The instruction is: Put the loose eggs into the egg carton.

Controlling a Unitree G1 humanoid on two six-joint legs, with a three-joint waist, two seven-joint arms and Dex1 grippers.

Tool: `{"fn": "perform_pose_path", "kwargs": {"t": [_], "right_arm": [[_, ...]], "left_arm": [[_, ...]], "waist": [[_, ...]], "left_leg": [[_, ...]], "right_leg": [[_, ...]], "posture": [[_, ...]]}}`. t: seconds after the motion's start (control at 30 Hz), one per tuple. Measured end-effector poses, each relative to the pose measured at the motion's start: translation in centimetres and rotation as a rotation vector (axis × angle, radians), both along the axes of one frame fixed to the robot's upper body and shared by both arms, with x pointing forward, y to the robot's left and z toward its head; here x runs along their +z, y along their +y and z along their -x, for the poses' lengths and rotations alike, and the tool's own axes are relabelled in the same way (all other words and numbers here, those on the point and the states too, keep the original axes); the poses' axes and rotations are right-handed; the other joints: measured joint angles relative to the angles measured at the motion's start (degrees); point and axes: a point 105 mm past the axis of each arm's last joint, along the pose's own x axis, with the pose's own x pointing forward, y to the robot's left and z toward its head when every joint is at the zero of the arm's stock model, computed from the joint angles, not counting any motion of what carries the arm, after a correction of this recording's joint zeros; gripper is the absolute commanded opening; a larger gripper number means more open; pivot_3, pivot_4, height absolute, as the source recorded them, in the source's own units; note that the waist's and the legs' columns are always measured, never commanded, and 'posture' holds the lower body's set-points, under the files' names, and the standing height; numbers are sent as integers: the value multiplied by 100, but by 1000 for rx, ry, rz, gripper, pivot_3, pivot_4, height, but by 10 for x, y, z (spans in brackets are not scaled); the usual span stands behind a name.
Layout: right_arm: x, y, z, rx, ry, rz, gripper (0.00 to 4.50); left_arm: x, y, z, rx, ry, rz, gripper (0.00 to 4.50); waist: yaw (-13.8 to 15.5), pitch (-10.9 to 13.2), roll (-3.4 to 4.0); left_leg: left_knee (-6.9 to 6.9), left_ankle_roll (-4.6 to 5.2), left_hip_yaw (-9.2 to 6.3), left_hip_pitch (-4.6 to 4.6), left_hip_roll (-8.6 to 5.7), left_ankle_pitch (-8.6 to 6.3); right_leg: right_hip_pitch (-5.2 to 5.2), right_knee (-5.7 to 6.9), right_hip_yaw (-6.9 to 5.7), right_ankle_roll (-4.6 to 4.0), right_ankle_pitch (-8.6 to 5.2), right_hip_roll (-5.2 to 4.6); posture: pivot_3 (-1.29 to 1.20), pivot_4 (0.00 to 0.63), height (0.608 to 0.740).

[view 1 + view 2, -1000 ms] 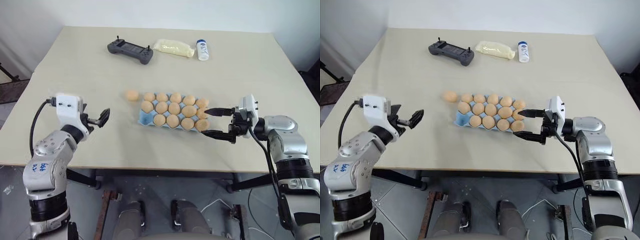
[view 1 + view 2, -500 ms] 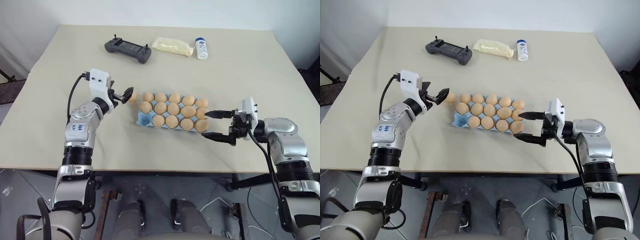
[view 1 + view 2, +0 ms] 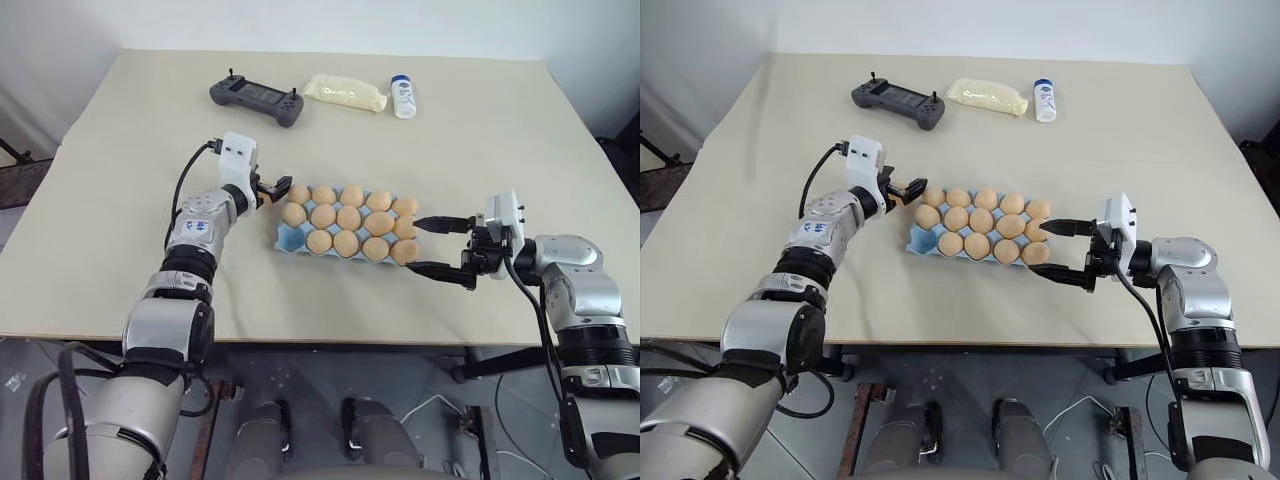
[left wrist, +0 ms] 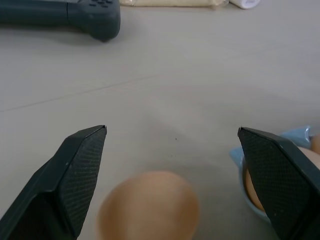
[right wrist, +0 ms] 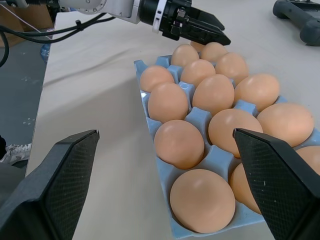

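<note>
While beside carton: loose egg (image 4: 148,205) lies between wide left tool (image 4: 172,150) fingers
Right tool (image 3: 432,244): wide, at egg carton (image 3: 289,237) end

A dark grey handheld controller (image 3: 259,99) with two short antennas lies flat near the far edge of the beige bench (image 3: 120,220). Just beside it, further right, lies a pale yellow bag (image 3: 346,94), soft and lumpy, set at a slight slant. Next to the bag's right end lies a small white bottle (image 3: 403,97) with a blue cap and a blue label. The three sit in a loose row, apart from one another, the bag nearly reaching the bottle
</note>
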Motion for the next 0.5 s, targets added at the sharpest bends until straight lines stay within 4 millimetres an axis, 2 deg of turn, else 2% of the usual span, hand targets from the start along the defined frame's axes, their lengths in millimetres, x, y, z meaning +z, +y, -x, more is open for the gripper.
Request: {"fn": "perform_pose_path", "kwargs": {"t": [0.5], "right_arm": [[-7, -1, 4, -19, 15, 6, 4500]], "left_arm": [[-7, -1, -3, 37, 71, -20, 4486]], "waist": [[-3, 0, 0]], "left_leg": [[28, -16, -2, 2, 0, -14]], "right_leg": [[0, 38, 1, 1, 0, -2]], "posture": [[0, 150, 740]]}}
